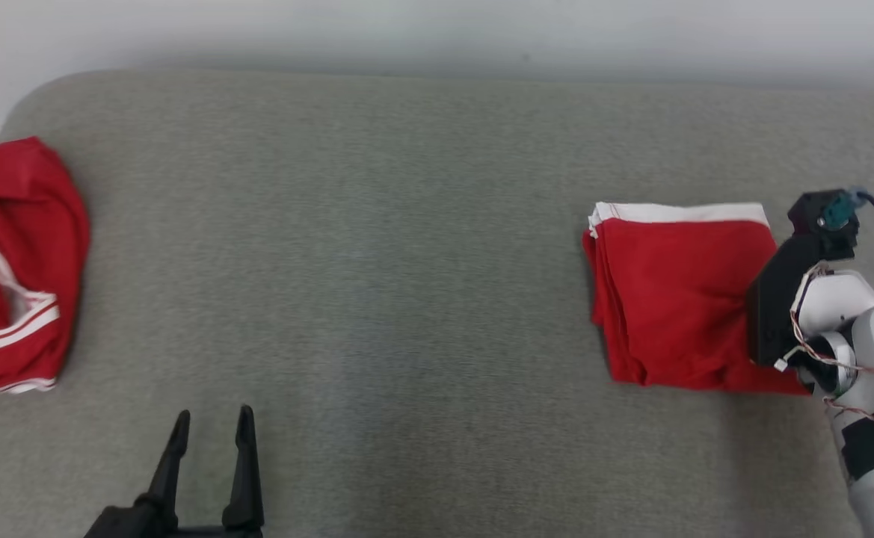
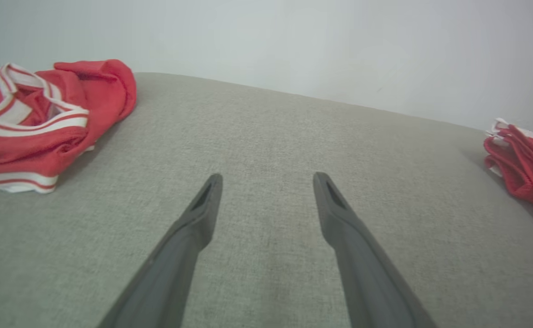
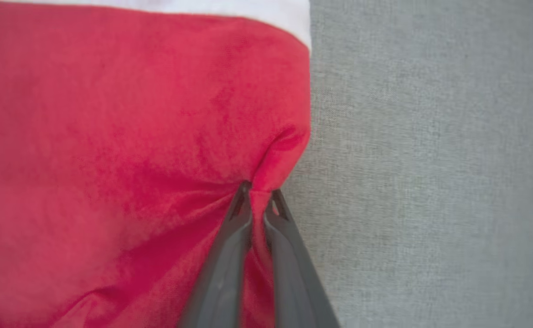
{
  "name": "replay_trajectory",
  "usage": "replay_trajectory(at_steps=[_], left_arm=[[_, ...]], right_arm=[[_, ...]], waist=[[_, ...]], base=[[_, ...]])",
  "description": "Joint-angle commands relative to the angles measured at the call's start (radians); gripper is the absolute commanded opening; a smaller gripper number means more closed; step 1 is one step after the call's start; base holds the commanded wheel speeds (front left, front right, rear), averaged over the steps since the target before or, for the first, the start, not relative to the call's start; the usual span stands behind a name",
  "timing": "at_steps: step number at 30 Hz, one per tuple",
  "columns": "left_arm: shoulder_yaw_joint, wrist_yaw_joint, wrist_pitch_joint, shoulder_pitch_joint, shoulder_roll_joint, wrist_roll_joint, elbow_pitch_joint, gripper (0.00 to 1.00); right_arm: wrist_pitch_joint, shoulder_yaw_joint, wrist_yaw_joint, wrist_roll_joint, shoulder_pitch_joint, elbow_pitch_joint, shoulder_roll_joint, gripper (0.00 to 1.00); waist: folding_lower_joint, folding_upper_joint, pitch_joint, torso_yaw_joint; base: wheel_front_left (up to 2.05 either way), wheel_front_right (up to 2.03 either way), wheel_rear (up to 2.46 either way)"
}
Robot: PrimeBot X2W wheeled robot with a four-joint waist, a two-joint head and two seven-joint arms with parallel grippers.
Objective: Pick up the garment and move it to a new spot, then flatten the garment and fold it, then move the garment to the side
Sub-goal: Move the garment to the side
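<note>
1. Crumpled red garment [image 1: 18,246], white-striped. It was found bunched at the far left edge of the grey fabric surface [image 1: 407,299] and was partly cut off by the border of the head view. In the left wrist view it [image 2: 43,123] was seen heaped, with its striped bands uppermost.

2. Left gripper [image 1: 213,415]. It was recorded at the lower left, over bare surface. Its fingers were spread wide and nothing was held between them, as was also seen in the left wrist view [image 2: 267,177].

3. Folded red garment [image 1: 676,299]. It was laid flat toward the right of the surface, well apart from the crumpled one. A white band was noted along its far edge, and stacked folds along its left side.

4. Right gripper [image 3: 259,191]. Its fingers were drawn almost together on a pinch of the folded garment's right edge, and the cloth was puckered at the tips. In the head view the fingertips were hidden behind the dark mount.
</note>
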Motion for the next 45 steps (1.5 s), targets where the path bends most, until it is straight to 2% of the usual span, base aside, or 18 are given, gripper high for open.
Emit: replay_trajectory(at_steps=[1,8,16,25,34,45], left_arm=[[0.002,-0.003,-0.003,-0.023,0.000,0.010,-0.009,1.00],[0.017,-0.020,-0.003,-0.076,0.003,0.051,-0.071,1.00],[-0.014,-0.031,-0.003,-0.123,0.034,0.087,-0.139,1.00],[-0.068,-0.031,-0.003,-0.154,0.080,0.111,-0.191,1.00],[-0.086,-0.032,-0.001,-0.170,0.113,0.114,-0.209,1.00],[-0.091,-0.029,0.008,-0.173,0.140,0.107,-0.212,1.00]], right_arm=[[-0.006,0.017,-0.003,0.010,-0.010,-0.009,-0.024,0.00],[-0.078,0.139,-0.003,0.010,-0.059,-0.041,-0.103,0.00],[-0.214,0.208,-0.003,0.015,-0.111,0.023,-0.130,0.00],[-0.382,0.242,-0.003,-0.002,-0.195,0.109,-0.172,0.00],[-0.501,0.261,-0.003,-0.014,-0.257,0.173,-0.237,0.00],[-0.664,0.352,-0.003,-0.009,-0.313,0.215,-0.323,0.00]], waist=[[-0.0001,-0.0002,0.045,-0.100],[-0.0001,-0.0002,0.109,-0.261],[-0.0001,-0.0002,0.169,-0.386],[-0.0001,-0.0002,0.247,-0.428],[-0.0001,-0.0002,0.288,-0.437],[-0.0001,-0.0002,0.311,-0.446]], base=[[0.00,0.00,0.00],[0.00,0.00,0.00],[0.00,0.00,0.00],[0.00,0.00,0.00],[0.00,0.00,0.00],[0.00,0.00,0.00]])
